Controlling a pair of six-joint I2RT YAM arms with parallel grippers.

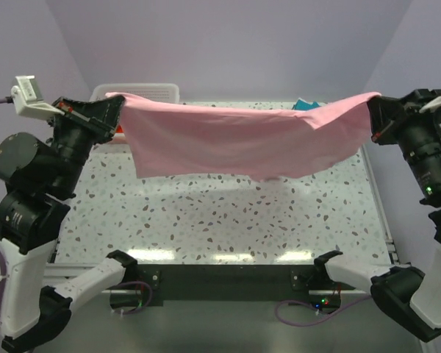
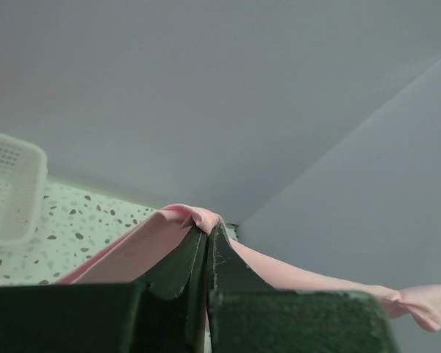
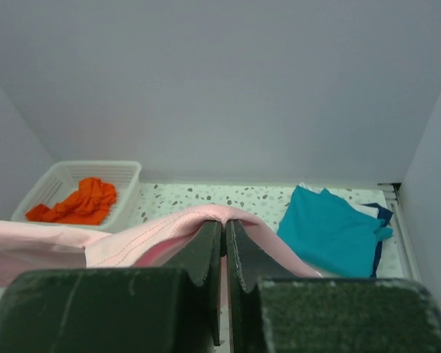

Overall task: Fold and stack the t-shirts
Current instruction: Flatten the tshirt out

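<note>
The light pink t-shirt (image 1: 242, 136) hangs stretched in the air above the table between both arms. My left gripper (image 1: 116, 103) is shut on its left corner; the wrist view shows pink cloth (image 2: 125, 250) draped over the shut tips (image 2: 208, 229). My right gripper (image 1: 373, 107) is shut on its right corner, with pink cloth (image 3: 147, 235) over the tips (image 3: 224, 224). The teal blue t-shirt (image 3: 331, 232) lies folded at the back right of the table; a bit shows in the top view (image 1: 306, 104). The orange-red t-shirt (image 3: 77, 202) lies crumpled in the basket.
A white mesh basket (image 3: 128, 180) stands at the back left corner, also in the top view (image 1: 136, 90) and the left wrist view (image 2: 11, 187). The speckled table (image 1: 220, 220) has a raised front rail (image 1: 220, 257). Grey walls close in the back and sides.
</note>
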